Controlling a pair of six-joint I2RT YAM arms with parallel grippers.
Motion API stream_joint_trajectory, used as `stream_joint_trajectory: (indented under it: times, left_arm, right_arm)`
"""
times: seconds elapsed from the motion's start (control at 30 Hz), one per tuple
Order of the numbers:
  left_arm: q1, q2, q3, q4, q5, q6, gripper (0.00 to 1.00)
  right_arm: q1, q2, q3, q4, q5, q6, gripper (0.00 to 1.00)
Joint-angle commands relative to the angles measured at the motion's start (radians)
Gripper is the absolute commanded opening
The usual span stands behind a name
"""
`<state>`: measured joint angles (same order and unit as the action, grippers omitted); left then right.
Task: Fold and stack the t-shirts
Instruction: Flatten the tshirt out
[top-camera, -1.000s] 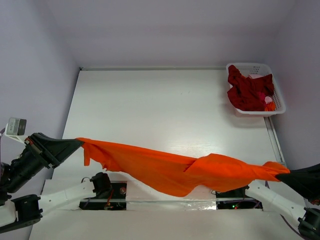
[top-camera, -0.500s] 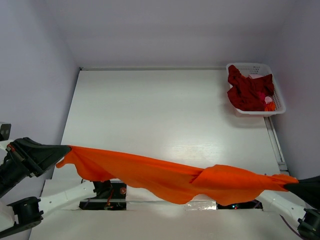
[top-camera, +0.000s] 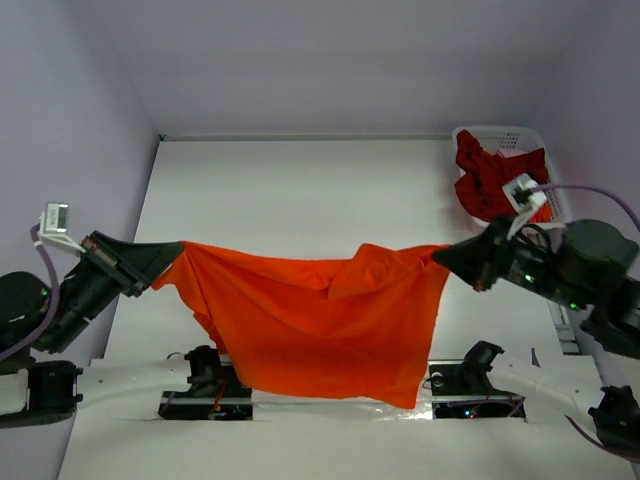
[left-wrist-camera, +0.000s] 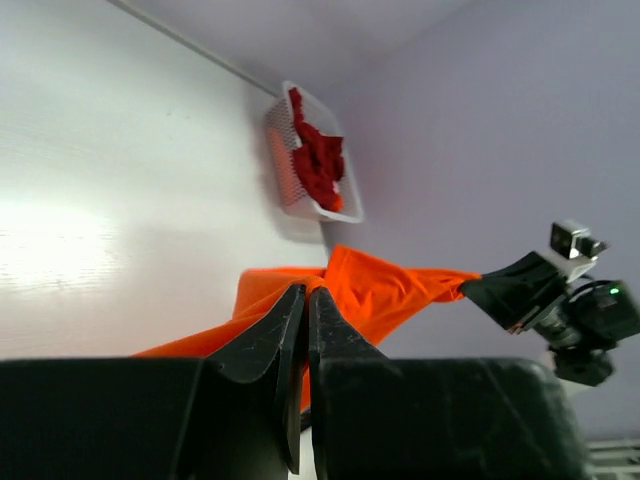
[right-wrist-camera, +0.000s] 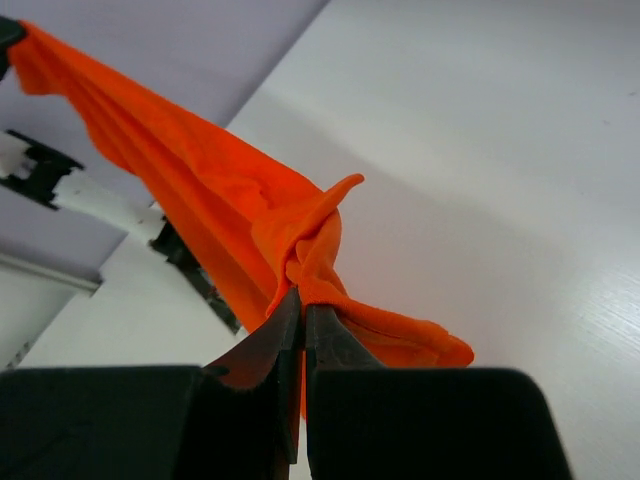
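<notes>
Top external view: orange t-shirt (top-camera: 320, 320) hangs spread across lower centre of frame — left gripper (top-camera: 168, 266) and right gripper (top-camera: 442, 254) each clamped on an upper corner. Best lowered evenly, cloth kept taut, hem touching down first.

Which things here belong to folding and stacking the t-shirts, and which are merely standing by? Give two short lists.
Belong to the job:
- orange t-shirt, held up between left gripper and right gripper, both shut on it
- dark red t-shirts, heaped in the white basket

Merely standing by:
- white basket itself
- table
</notes>
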<state>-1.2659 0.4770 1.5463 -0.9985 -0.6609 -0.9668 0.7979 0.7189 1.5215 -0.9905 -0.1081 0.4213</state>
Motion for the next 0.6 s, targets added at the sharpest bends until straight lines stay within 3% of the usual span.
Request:
stream_joint_trajectory:
  times: [0.0, 0.27, 0.43, 0.57]
  left_arm:
    - [-0.062, 0.072, -0.005, -0.037, -0.256, -0.142, 0.0]
    - [-0.072, 0.097, -0.047, -0.134, -0.322, -0.228, 0.0]
    - [-0.081, 0.081, -0.103, -0.137, -0.345, -0.271, 0.0]
    - [-0.081, 0.074, -0.098, -0.065, -0.295, -0.21, 0.0]
  right_arm:
    - [0.001, 0.071, -0.011, 0.167, 0.105, -0.042, 0.0]
    - [0.001, 0.175, -0.125, 0.173, 0.193, 0.051, 0.0]
    - [0.001, 0.143, -0.244, 0.211, 0.202, 0.106, 0.0]
    - [0.001, 0.071, -0.218, 0.17, 0.2, 0.103, 0.0]
